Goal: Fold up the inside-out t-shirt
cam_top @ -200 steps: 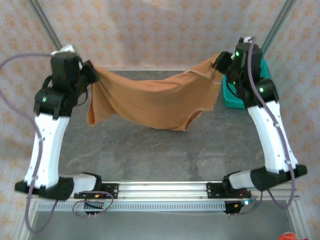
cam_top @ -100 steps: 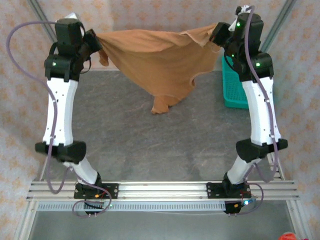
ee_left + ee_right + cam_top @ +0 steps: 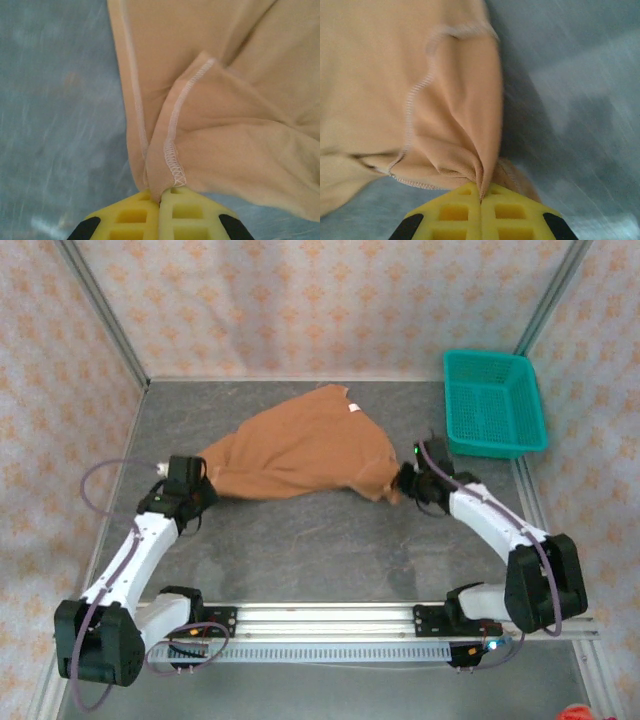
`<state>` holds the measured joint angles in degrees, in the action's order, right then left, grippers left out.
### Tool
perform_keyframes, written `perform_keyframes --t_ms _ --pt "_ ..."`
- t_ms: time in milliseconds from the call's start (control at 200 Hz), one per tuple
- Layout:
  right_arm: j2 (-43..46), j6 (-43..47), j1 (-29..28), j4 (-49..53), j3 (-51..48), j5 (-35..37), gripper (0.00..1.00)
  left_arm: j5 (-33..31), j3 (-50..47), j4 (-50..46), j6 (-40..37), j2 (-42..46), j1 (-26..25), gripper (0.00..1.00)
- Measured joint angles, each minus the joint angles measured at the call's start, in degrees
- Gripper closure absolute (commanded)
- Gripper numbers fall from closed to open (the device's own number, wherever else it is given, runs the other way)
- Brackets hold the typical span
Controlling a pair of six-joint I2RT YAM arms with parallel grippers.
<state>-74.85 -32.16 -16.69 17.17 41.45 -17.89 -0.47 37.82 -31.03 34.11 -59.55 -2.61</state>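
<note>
L gripper clamped tight on stitched seam edge of t-shirt. R gripper same deal, pinching bunched hem at opposite end. Shirt lies rumpled mid table, white label at far edge, teal basket well apart on right. Looks like flatten step, no fold yet imo. Next: open both grippers, let shirt drop onto table.

The left arm and the right arm are folded low, elbows out to the sides near their bases, forearms angling inward and forward. The left gripper points right and the right gripper points left, so they face each other, well apart. Each has its yellow fingers pressed flat together, pinching an edge of the t-shirt.
</note>
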Motion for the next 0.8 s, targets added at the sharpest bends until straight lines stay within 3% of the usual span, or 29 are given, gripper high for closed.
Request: perform_keyframes --t_ms 65,120,165,210,250,345,435,495,801 --pt "0.00 -3.08 0.00 -1.22 -6.12 0.00 1.00 0.02 -1.27 -1.40 2.12 -0.81 0.00 1.00" --pt "0.02 -4.72 0.02 -1.38 -8.33 0.04 1.00 -0.02 -0.76 -2.12 3.32 -2.12 0.00 0.76" --pt "0.15 -5.42 0.02 -1.40 -8.59 0.09 0.98 -0.28 0.39 -3.30 4.13 -3.48 0.00 0.69" --pt "0.81 -5.86 0.02 -1.84 -8.26 0.46 0.89 -0.59 1.81 -4.55 4.20 -4.81 0.00 0.58" --pt "1.68 -6.03 0.02 -1.70 -7.52 1.01 0.82 -1.40 3.28 -5.68 4.55 -5.84 0.00 0.54" --pt "3.52 -5.75 0.02 -0.02 -4.31 3.82 0.78 -2.62 7.04 -7.76 4.76 -6.78 0.00 0.46" --pt "4.92 -5.55 0.02 2.45 -0.59 7.19 0.63 -3.04 10.60 -8.35 4.46 -6.97 0.00 0.43" --pt "5.66 -5.25 0.02 3.41 1.05 8.33 0.58 -2.99 12.57 -8.37 4.22 -7.89 0.00 0.41" --pt "2.54 -5.73 -5.42 5.16 4.61 7.98 0.56 -0.52 19.10 -6.80 1.97 -28.52 0.00 0.48"
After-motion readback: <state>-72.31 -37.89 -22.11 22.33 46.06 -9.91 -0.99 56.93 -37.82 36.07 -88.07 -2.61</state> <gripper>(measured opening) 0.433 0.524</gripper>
